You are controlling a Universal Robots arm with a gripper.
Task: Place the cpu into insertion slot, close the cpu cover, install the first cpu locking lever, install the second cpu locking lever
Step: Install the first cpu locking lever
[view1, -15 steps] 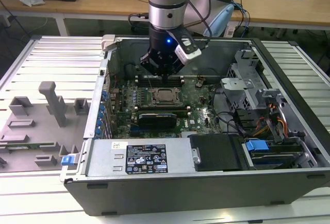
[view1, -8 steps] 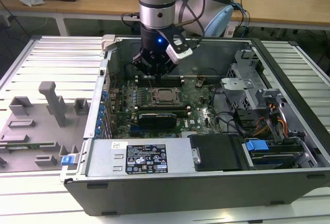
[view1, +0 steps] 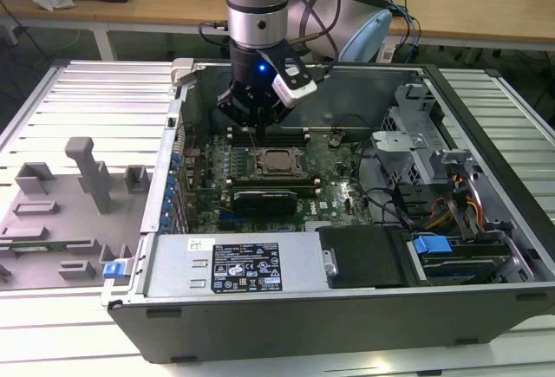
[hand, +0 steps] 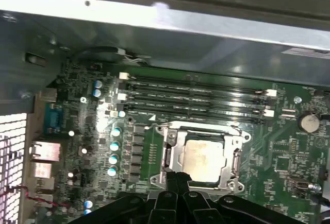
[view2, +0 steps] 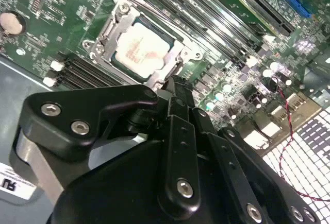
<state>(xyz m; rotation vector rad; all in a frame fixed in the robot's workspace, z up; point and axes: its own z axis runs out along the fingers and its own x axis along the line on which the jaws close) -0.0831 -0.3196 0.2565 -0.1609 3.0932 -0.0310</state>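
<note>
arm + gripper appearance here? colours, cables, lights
Arm: silver-grey tube, black ring, pale blue joint cap, black cables alongside. Gripper: black linkage fingers with silver screws, blue light on its body, white camera module at its side.

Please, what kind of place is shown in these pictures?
Probably a robotics lab or test workshop: a robot arm reaches into an open computer case on a slotted metal table, with wooden desks behind.

Pale wooden desks (view1: 165, 0) line the back; a ribbed, brightly lit metal table (view1: 95, 100) spans the foreground.
</note>
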